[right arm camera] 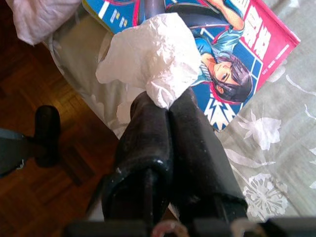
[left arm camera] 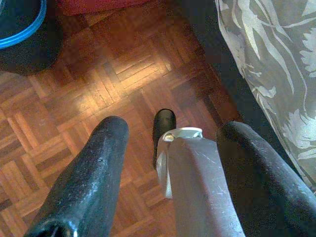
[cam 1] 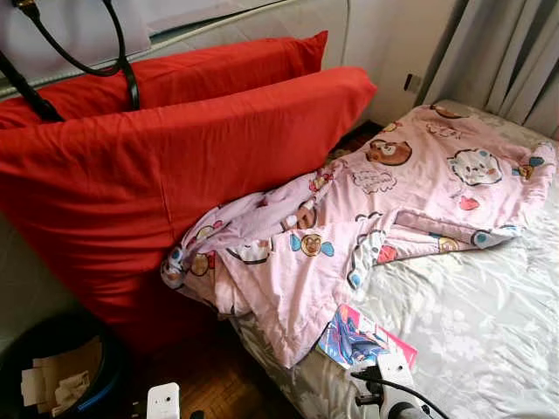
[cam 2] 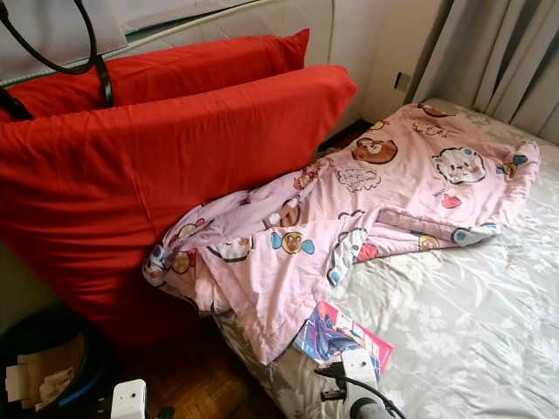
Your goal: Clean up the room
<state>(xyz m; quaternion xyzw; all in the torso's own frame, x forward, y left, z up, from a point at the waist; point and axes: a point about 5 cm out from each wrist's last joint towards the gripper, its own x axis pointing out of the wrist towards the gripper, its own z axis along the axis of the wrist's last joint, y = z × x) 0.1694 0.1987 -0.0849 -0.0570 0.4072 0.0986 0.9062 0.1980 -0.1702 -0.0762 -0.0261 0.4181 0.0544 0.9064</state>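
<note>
Right claw [right arm camera: 165, 106] has its two black fingers pressed together on a crumpled white tissue [right arm camera: 150, 57], which bulges out beyond the fingertips. It hangs over the near corner of the bed [cam 1: 472, 332], directly above a comic book [right arm camera: 232, 54] with a pink and blue cover that lies flat on the grey flowered sheet. In the head views the right claw's white mount shows at the lower edge, just on the near side of the comic book [cam 1: 358, 339].

A pink quilt [cam 1: 384, 209] printed with cartoon bears and animals is rumpled across the bed, one corner spilling over the bed's edge toward the floor and lying just beside the comic book. Two large red pillows [cam 1: 175, 166] stand on edge between the bed and the wall, the quilt's loose end resting against the nearer one. Grey curtains [cam 1: 507, 52] hang at the far right.

Left claw [left arm camera: 170, 148] is low over the parquet floor [left arm camera: 113, 69], its fingers spread wide with nothing between them, close beside the draped sheet at the bed's side. A dark bin [cam 1: 61, 375] with a blue rim holds scraps of paper and stands on the floor by the pillows.
</note>
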